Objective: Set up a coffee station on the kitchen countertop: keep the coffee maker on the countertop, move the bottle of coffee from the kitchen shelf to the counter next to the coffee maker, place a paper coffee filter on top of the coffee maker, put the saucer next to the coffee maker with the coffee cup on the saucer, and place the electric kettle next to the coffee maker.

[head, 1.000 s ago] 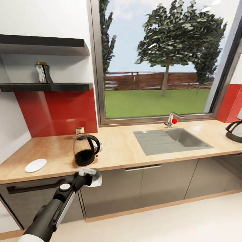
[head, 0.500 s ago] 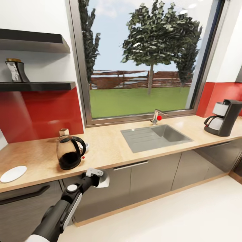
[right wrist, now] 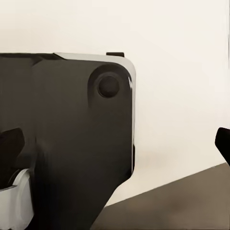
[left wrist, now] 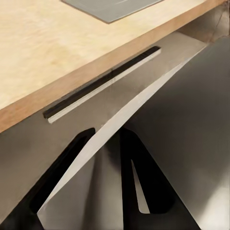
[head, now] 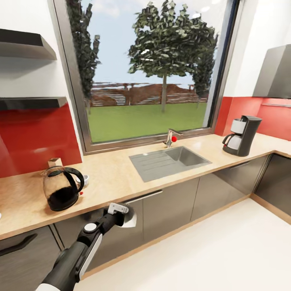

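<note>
Left hand: our left hand (head: 122,213) pinches a thin white-to-pale folded paper cone filter (head: 130,218), carried low in front of the dark grey cabinet fronts (head: 169,204), we judge for the trip along.
Right hand: it is empty.
Kettle: the rounded clear-glass kettle with black lid (head: 61,188) stands on the light wood-grain surface (head: 109,178), just above the left hand.
Coffee maker: the tall dark grey drip machine (head: 241,136) stands well apart, beyond the steel sink (head: 169,161); the filter belongs on top.

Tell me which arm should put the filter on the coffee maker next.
Left. Its claw is shut on the filter, held out below the counter. The coffee maker stands far along the counter past the sink, so probably drive closer first.
</note>
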